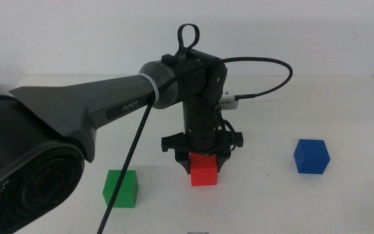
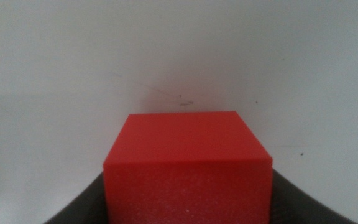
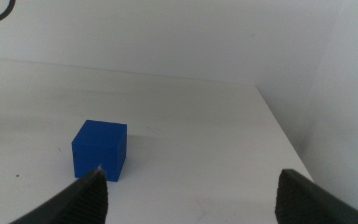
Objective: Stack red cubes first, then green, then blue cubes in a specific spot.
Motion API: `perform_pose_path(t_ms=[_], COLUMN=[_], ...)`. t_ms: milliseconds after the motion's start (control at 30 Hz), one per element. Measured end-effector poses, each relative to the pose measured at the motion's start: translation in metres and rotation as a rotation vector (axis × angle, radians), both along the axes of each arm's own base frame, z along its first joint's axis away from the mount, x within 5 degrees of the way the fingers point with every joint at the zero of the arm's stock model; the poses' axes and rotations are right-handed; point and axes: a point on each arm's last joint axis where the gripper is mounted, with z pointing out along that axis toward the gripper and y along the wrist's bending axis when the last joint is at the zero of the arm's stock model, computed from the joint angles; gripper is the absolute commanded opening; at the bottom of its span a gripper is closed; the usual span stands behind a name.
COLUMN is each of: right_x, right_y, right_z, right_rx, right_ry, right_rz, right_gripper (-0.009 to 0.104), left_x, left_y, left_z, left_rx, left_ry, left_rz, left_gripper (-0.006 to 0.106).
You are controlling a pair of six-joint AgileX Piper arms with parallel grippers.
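The red cube [image 1: 204, 171] sat near the middle of the white table [image 1: 317, 104], held between the jaws of the left gripper [image 1: 203, 162], which came down on it from above and clasped its upper part; whether its base touched the table or hung just clear could not be told. In the left wrist view the red cube [image 2: 188, 165] filled the space between the dark jaws, one flat face turned squarely to the camera. A cube has no long axis; its edges ran roughly square to the table's near edge. The tabletop was plain matte white, with a pale wall behind its far edge. There were three cubes, one of each colour: the green cube [image 1: 121, 188] lay to the left and slightly nearer, the blue cube [image 1: 311, 156] well apart to the right. The right gripper [image 3: 188, 193] waited with jaws spread wide, the blue cube [image 3: 99, 149] just beyond one jaw.
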Motion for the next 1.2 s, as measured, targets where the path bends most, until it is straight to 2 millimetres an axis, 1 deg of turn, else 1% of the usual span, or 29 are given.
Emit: perform_pose_path(t_ms=[200, 333, 567, 600, 633, 667, 800, 867, 1200], right_x=[0.0, 0.0, 0.0, 0.0, 0.0, 0.0, 0.0, 0.0, 0.0], right_y=[0.0, 0.0, 0.0, 0.0, 0.0, 0.0, 0.0, 0.0, 0.0], right_z=[0.0, 0.0, 0.0, 0.0, 0.0, 0.0, 0.0, 0.0, 0.0], right_rx=[0.0, 0.0, 0.0, 0.0, 0.0, 0.0, 0.0, 0.0, 0.0], right_ry=[0.0, 0.0, 0.0, 0.0, 0.0, 0.0, 0.0, 0.0, 0.0], right_rz=[0.0, 0.0, 0.0, 0.0, 0.0, 0.0, 0.0, 0.0, 0.0], right_gripper=[0.075, 0.075, 0.075, 0.075, 0.075, 0.075, 0.075, 0.075, 0.075], left_x=[0.001, -0.001, -0.003, -0.003, -0.003, -0.003, -0.001, -0.001, 0.009], left_y=[-0.002, -0.005, -0.007, -0.007, -0.007, -0.007, -0.008, -0.008, -0.012], left_z=[0.0, -0.008, -0.009, -0.009, -0.009, -0.008, -0.007, -0.004, 0.022], left_rx=[-0.011, 0.004, 0.006, 0.006, 0.006, 0.006, 0.012, 0.015, 0.003], left_ry=[-0.016, -0.001, 0.002, 0.002, 0.002, 0.002, 0.01, 0.015, -0.074], left_rz=[-0.001, -0.012, -0.035, -0.036, -0.037, -0.038, -0.04, -0.046, -0.081], left_gripper=[-0.001, -0.001, 0.0, 0.003, 0.011, 0.05, 0.08, 0.093, 0.093])
